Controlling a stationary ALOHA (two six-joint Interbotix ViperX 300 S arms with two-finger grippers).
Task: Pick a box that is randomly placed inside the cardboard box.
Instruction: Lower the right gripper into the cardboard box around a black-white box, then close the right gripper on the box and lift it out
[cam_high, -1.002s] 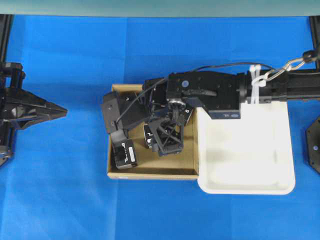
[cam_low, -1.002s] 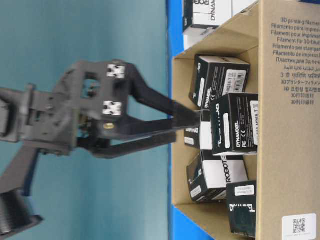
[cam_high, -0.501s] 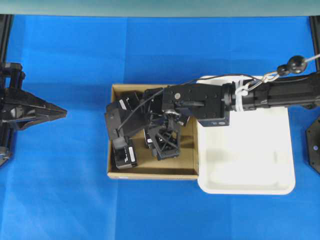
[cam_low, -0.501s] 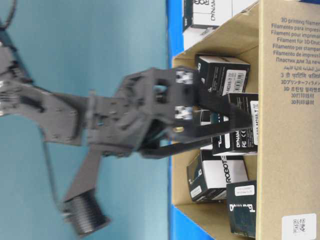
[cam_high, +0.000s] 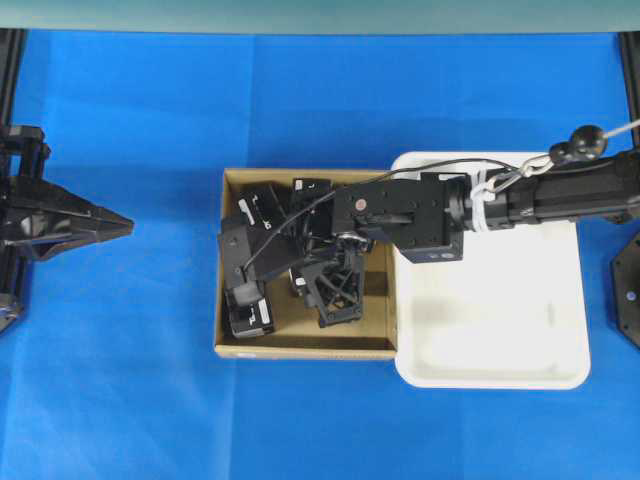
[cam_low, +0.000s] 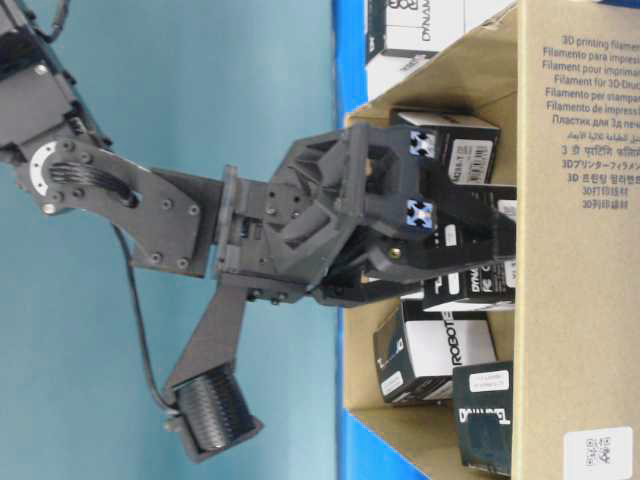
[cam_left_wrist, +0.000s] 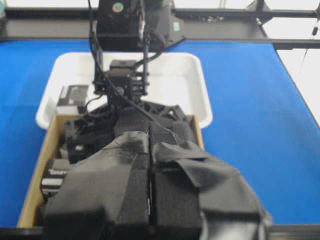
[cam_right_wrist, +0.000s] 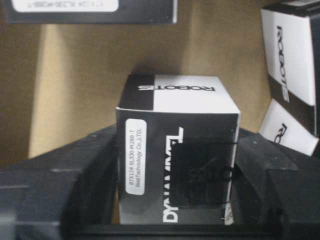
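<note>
Between black jaws | matte cuboid box (cam_right_wrist: 177, 160) | brown cardboard box (cam_right_wrist: 75, 85)

We're looking at a robotics lab bench: a blue cloth (cam_high: 150, 330) covers the table, black framing rails (cam_left_wrist: 225, 15) run behind the white tray (cam_high: 500, 340), and beside that tray a cardboard box (cam_high: 305, 346) holds black cartons (cam_right_wrist: 175, 150) lettered ROBOTIS and DYNAMIXEL.

left gripper (cam_high: 125, 224): closed, parked | right gripper (cam_right_wrist: 175, 165): lowered, fingers flanking a carton
</note>
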